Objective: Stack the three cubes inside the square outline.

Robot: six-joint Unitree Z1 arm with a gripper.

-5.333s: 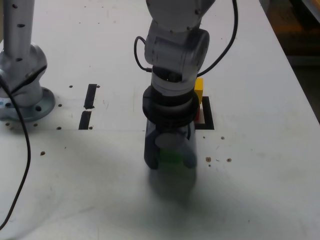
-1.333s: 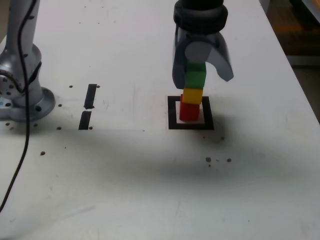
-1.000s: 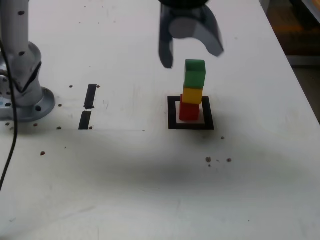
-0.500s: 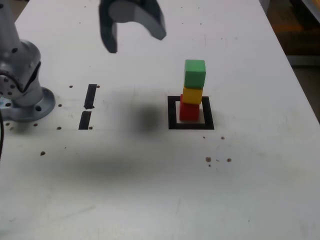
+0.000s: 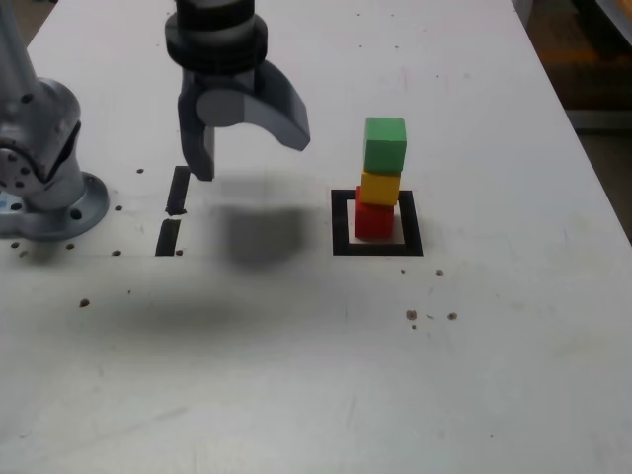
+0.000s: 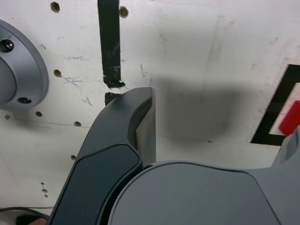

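The three cubes stand as one upright tower in the exterior view: green cube (image 5: 384, 145) on top, yellow cube (image 5: 380, 188) in the middle, red cube (image 5: 372, 221) at the bottom. The red cube rests inside the black square outline (image 5: 341, 225), toward its near side. My gripper (image 5: 249, 156) hangs open and empty above the table, well to the exterior view's left of the tower and touching nothing. In the wrist view one dark finger (image 6: 129, 126) fills the foreground. A corner of the square outline (image 6: 276, 110) and a bit of the red cube (image 6: 290, 119) show at the frame's edge.
Two short black strips (image 5: 179, 190) (image 5: 168, 237) lie on the white table just to the exterior view's left of the gripper. The arm's grey round base (image 5: 44, 173) stands to the exterior view's left of them. Small brown holes (image 5: 431, 316) lie in front of the outline. The table's edge (image 5: 592, 148) runs along the right.
The gripper let go of the green cube on top of the tower, rose, swung to the exterior view's left and has now come lower near the black strips. The tower stays standing.
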